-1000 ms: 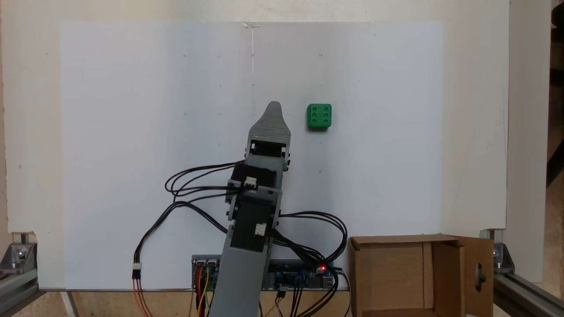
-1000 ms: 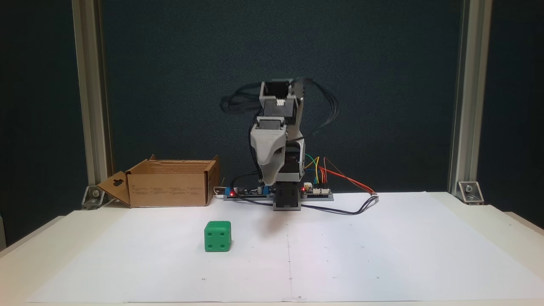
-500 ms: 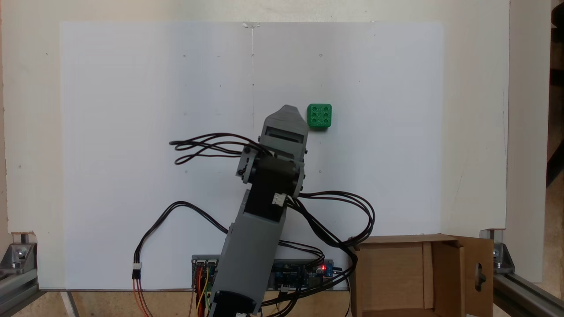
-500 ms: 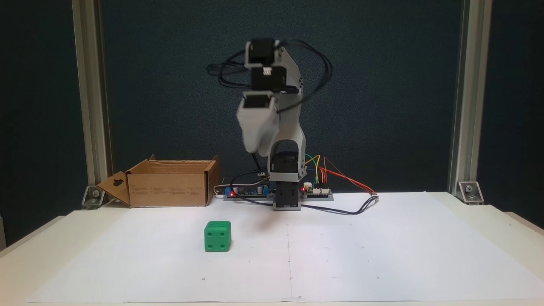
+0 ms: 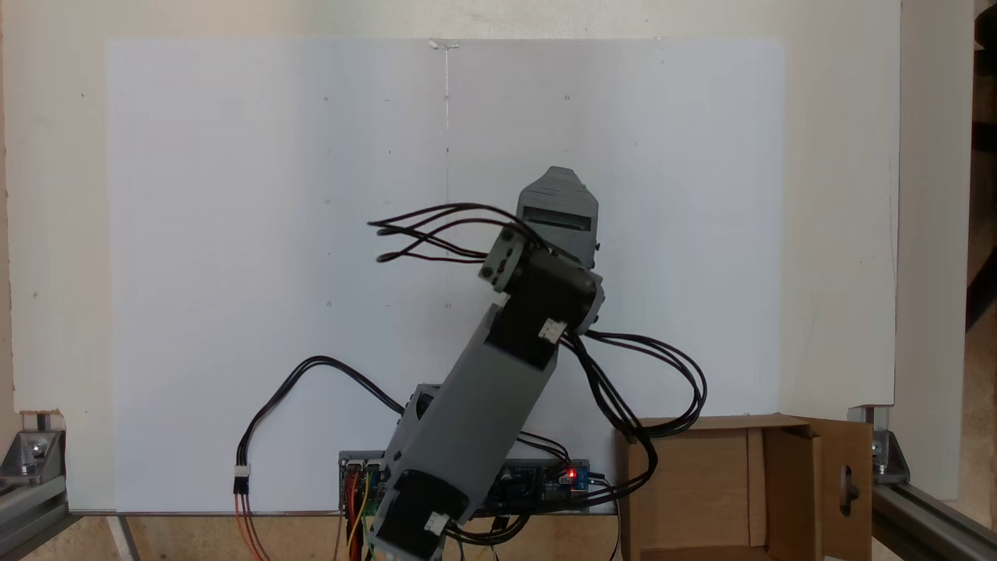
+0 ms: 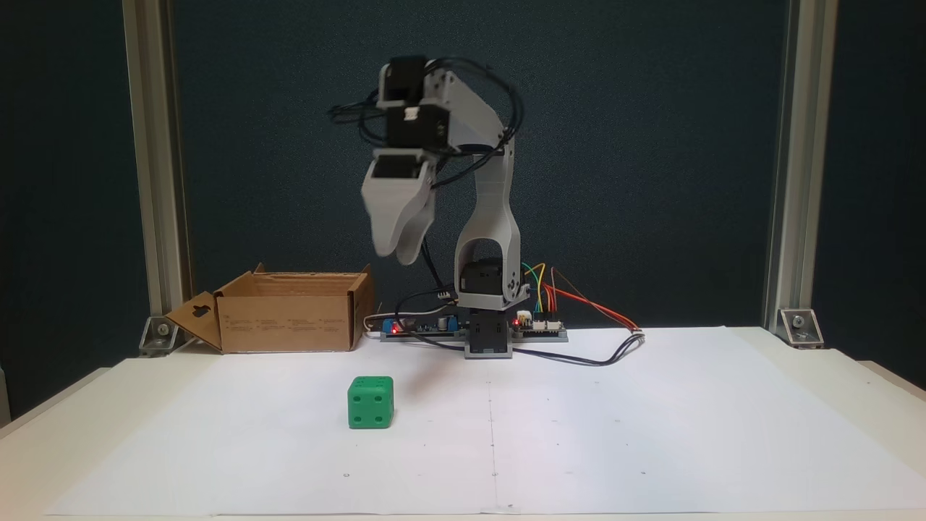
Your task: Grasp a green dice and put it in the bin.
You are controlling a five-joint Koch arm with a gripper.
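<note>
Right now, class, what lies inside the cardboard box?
In the fixed view from above, the bin shows bare cardboard inside; its lower edge is cut off. The green dice sits outside on the paper.

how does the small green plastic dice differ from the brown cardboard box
The small green plastic dice is bright green, closed, with sunken pips; the brown cardboard box is dull brown, open-topped, with flaps out. The dice is much smaller. Both rest on the table, apart.
</note>
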